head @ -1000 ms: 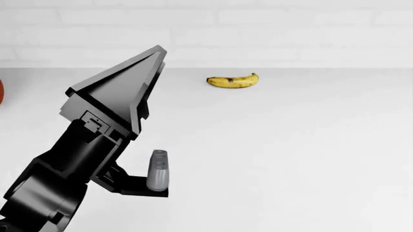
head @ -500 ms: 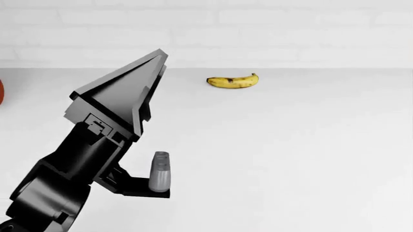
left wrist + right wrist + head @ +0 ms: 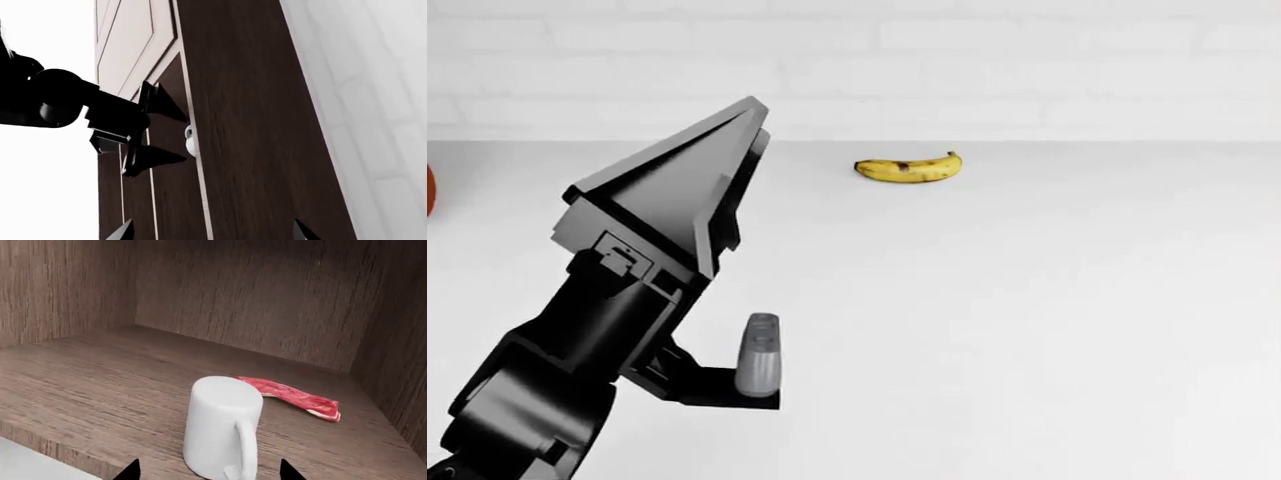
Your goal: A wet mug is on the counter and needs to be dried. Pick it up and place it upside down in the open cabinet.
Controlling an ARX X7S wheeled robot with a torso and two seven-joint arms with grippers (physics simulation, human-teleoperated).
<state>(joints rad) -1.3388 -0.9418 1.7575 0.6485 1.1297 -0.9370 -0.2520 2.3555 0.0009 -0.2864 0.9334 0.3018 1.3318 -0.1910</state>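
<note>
I see the big white counter spread out under my head camera, with a white brick wall behind it. My left arm is the next biggest thing there, black and pointing up, and it hides a lot of the counter on my left side. From my left wrist camera I look up at a tall dark wood cabinet with an open white door, and the white wall runs along beside it. In my right wrist camera I see inside the cabinet, where a brown wood shelf has wood walls around it. The mug stands on that shelf near the front edge. It is white, its flat bottom faces up, and its handle faces my camera. A flat red strip that looks like raw meat lies on the shelf just behind the mug. A yellow banana lies far back on the counter, close to the wall. The right gripper has its two black tips spread wide, one on each side of the mug, and I can't tell if they touch it. The left gripper also has its tips far apart, with nothing between them. A tiny bit of something red peeks in at the left edge of the counter.
</note>
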